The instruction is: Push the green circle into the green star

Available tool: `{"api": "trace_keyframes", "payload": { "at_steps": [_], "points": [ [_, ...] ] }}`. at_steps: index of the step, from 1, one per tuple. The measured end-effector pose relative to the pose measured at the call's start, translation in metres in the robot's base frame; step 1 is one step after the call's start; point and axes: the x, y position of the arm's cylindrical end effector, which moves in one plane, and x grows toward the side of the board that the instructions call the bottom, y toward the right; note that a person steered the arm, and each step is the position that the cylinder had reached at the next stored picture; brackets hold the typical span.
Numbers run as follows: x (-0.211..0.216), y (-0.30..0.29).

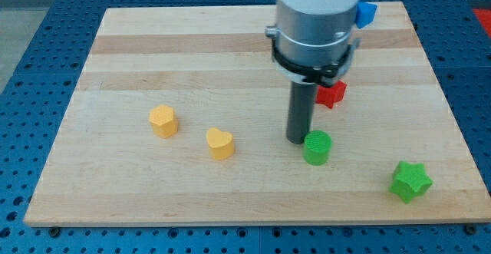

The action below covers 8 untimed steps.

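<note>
The green circle (317,146) sits on the wooden board (192,62) right of centre, near the view's bottom. The green star (410,180) lies to its right and a little lower, near the board's bottom right corner, well apart from the circle. My tip (298,139) stands on the board just left of and slightly above the green circle, touching or almost touching its upper left edge. The arm's grey body rises above the tip and hides part of the board behind it.
A yellow hexagon-like block (163,120) and a yellow heart (220,143) lie left of the tip. A red block (331,94) sits partly hidden behind the arm. A blue block (367,14) peeks out at the view's top right.
</note>
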Motion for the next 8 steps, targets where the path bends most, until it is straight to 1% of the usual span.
{"api": "trace_keyframes", "payload": {
  "at_steps": [1,2,3,4,5,6,7,8],
  "points": [
    [0.026,0.038],
    [0.035,0.06],
    [0.03,0.052],
    [0.033,0.022],
    [0.045,0.01],
    [0.055,0.031],
    [0.059,0.063],
    [0.059,0.079]
  ]
}}
